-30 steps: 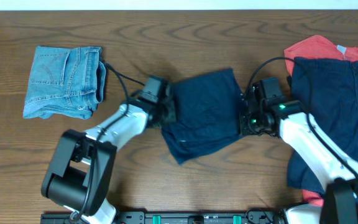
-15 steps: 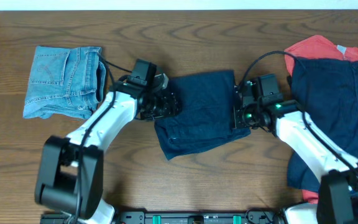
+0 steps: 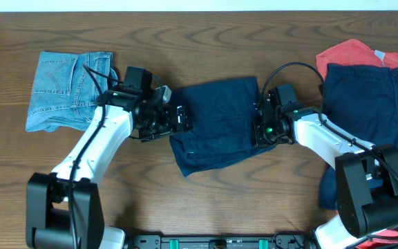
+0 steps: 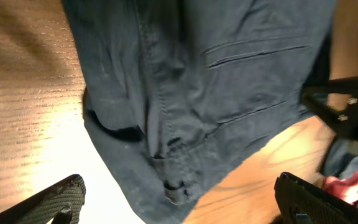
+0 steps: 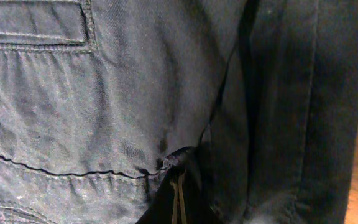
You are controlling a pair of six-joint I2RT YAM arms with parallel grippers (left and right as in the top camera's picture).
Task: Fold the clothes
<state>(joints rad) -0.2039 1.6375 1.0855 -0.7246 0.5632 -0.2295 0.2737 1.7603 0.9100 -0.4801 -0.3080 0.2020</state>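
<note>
Overhead: I'm mid-fold on navy shorts (image 3: pixel 220 131). Left gripper (image 3: pixel 179 119) hovers over their left edge, right gripper (image 3: pixel 260 130) touches their right edge. Denim shorts (image 3: pixel 71 90) lie well left of them, folded.
Left wrist: fingers (image 4: pixel 61 198) spread, released, hem just ahead.
Right wrist: clenched on a navy fold.
Next, I reckon: let go on the right and flatten.

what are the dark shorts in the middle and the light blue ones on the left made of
The navy shorts: probably matte woven cotton twill, judging by fine weave, stitched pocket, soft creases. The pale-blue shorts: denim, faded wash, visible seam stitching.
</note>
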